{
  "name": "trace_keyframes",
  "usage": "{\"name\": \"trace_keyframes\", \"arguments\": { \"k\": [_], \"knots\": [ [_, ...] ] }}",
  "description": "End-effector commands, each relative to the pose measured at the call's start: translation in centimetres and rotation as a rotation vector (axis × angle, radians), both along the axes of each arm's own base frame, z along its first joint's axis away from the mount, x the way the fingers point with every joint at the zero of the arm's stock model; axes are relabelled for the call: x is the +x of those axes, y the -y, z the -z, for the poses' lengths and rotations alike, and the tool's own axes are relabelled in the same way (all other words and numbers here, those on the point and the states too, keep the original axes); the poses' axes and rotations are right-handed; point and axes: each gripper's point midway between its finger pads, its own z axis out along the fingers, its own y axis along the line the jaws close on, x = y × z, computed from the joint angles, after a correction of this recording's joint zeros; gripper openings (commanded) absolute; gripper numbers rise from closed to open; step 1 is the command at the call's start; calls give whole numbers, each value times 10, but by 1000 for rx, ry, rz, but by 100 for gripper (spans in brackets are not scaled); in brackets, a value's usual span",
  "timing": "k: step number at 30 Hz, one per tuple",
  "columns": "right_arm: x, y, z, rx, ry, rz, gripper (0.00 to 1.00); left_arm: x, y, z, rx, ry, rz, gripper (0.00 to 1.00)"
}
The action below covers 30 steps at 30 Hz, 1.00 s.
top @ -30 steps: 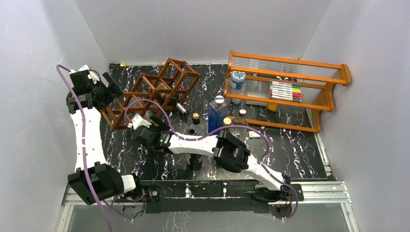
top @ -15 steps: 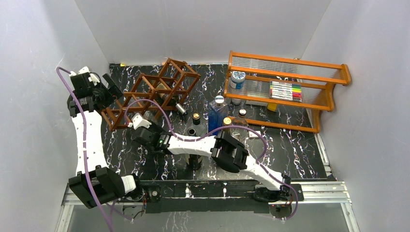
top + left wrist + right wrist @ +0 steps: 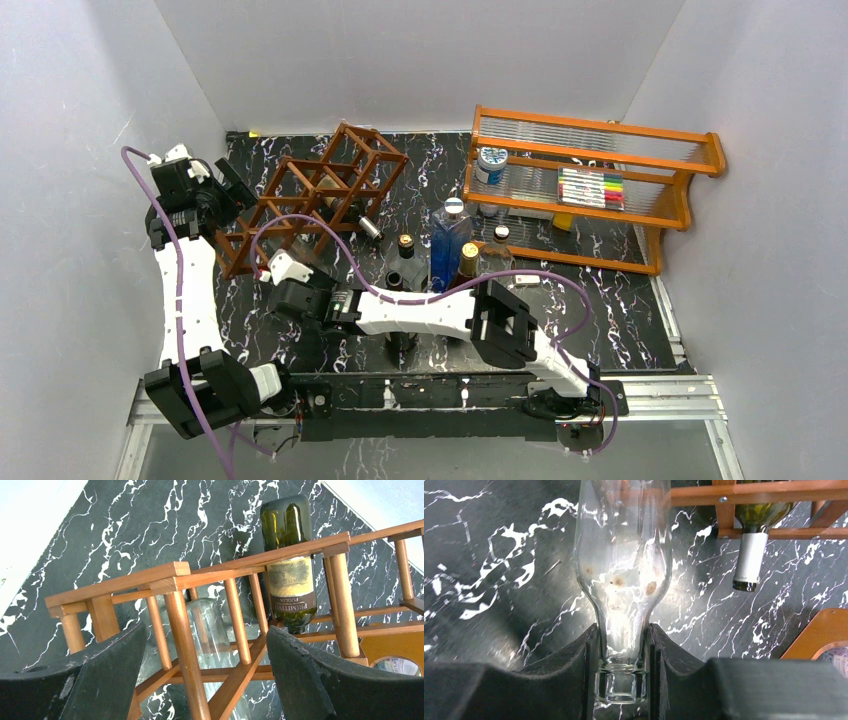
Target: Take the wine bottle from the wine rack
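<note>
The wine rack [image 3: 330,185] is a dark reddish-brown lattice at the back left of the black marble table. A clear glass wine bottle [image 3: 624,555] lies in it, neck pointing toward me. My right gripper [image 3: 622,655] is shut on that neck just behind the lip, and it sits in front of the rack [image 3: 298,268]. A green labelled bottle [image 3: 290,555] rests in a neighbouring cell, its silver-capped neck [image 3: 749,560] sticking out. My left gripper [image 3: 205,650] is open, its fingers [image 3: 100,670] straddling the rack's left end bars [image 3: 175,575] without pinching them.
Several upright bottles stand mid-table, among them a dark one [image 3: 405,255] and a blue one [image 3: 450,235], close to my right forearm. An orange shelf unit [image 3: 590,185] with markers fills the back right. White walls enclose the table on three sides.
My right gripper has shut on the clear bottle's neck and drawn back slightly toward the near edge. The rack has shifted a little to the left. The left gripper stays open.
</note>
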Motion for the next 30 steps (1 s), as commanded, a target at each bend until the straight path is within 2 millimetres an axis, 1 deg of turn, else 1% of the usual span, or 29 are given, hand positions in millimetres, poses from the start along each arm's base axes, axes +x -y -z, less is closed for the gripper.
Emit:
{"name": "trace_keyframes", "arguments": {
  "k": [1,5,9,11,14,17,21,23,25,28,30],
  "knots": [
    [-21,-1,-53,130,-91,-15,0,5,4,-7,-1,49,31,86],
    [-39,11,-59,115,-172,-23,0,6,3,-6,14,45,37,86],
    [-57,27,-64,92,-241,-22,0,9,1,-6,31,44,50,86],
    [-66,34,-68,90,-253,-30,0,13,-1,-8,39,42,51,85],
    [-74,43,-74,81,-284,-39,0,18,-2,-14,39,48,64,85],
    [-82,47,-85,81,-323,-62,0,21,0,-28,37,59,78,88],
    [-97,56,-93,63,-369,-100,0,21,8,-62,36,117,106,93],
    [-101,59,-101,76,-373,-123,0,17,10,-75,40,136,108,95],
    [-103,60,-108,91,-381,-136,0,10,13,-88,43,158,107,96],
    [-103,62,-117,104,-377,-146,0,-6,18,-106,52,200,94,98],
    [-101,67,-122,91,-366,-147,0,-20,27,-111,46,224,98,98]
  ]
}}
